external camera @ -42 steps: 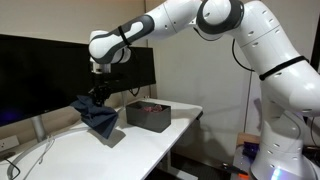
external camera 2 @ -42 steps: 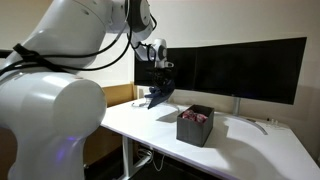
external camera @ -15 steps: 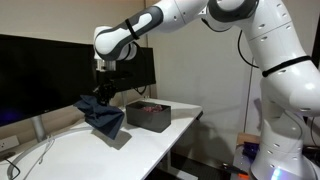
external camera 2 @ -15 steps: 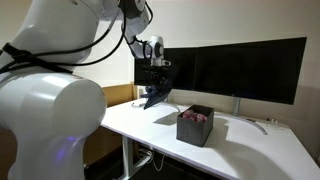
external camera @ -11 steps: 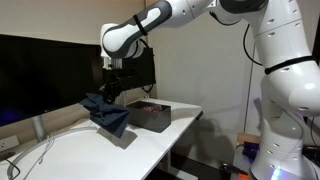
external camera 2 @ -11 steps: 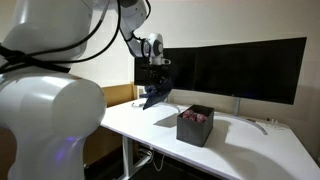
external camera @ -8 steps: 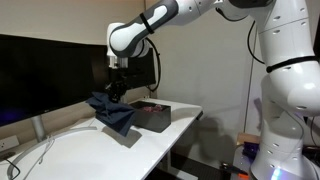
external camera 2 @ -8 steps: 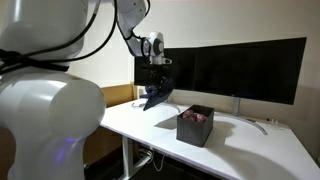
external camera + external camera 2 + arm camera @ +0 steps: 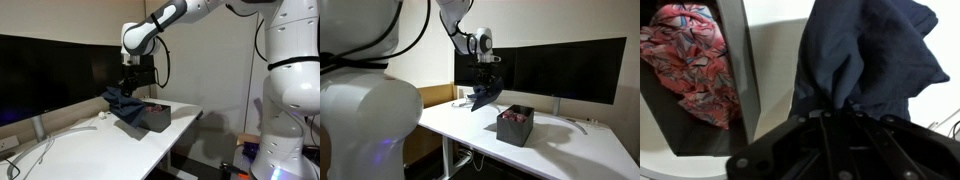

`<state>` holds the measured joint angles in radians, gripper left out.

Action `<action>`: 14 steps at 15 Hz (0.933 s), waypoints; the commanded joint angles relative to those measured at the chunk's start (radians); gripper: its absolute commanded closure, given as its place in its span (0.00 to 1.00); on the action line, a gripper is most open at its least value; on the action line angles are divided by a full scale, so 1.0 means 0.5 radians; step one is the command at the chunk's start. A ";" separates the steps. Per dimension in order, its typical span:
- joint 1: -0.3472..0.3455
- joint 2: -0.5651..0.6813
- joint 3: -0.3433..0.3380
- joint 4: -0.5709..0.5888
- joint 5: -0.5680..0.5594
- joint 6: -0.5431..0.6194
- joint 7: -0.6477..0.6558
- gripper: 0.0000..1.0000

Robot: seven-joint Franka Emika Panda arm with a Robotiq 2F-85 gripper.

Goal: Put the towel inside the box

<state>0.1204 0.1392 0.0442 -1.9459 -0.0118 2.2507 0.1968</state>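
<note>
**Towel nears the box, drop still to come**

Over the past few seconds the robot arm has swung the dark navy, soft cloth towel (image 9: 124,106) across the white desk (image 9: 85,150) toward the small dark grey rectangular box (image 9: 156,118). The towel has risen clear of the desktop on the way. The Robotiq gripper (image 9: 130,88) is clamped tight on a pinch of the towel's upper edge, and the cloth hangs below it in loose folds, touching nothing.

In an exterior view the towel (image 9: 484,97) dangles under the gripper (image 9: 486,80), with the box (image 9: 515,126) low at about 4 o'clock from it and a gap between them. The wrist view agrees. There the towel (image 9: 870,55) falls from the gripper (image 9: 848,108), and the box's near wall (image 9: 737,62) stands at 9 o'clock from the cloth. A red and pink patterned fabric (image 9: 685,55) already lies inside the box.

By these pictures, the pick-up and lift are done and the carry is nearly finished. The arm must yet bring the towel over the open top, lower it and let go. The towel is about as wide as the box, so a corner may well drape over the rim.
</note>
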 commanded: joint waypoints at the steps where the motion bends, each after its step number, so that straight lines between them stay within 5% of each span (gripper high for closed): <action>1: -0.102 -0.067 -0.033 -0.072 0.055 0.076 -0.127 0.97; 14: -0.252 -0.025 -0.141 -0.033 0.076 0.109 -0.188 0.97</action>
<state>0.0117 0.1378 -0.0290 -1.9461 -0.0035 2.2758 0.1466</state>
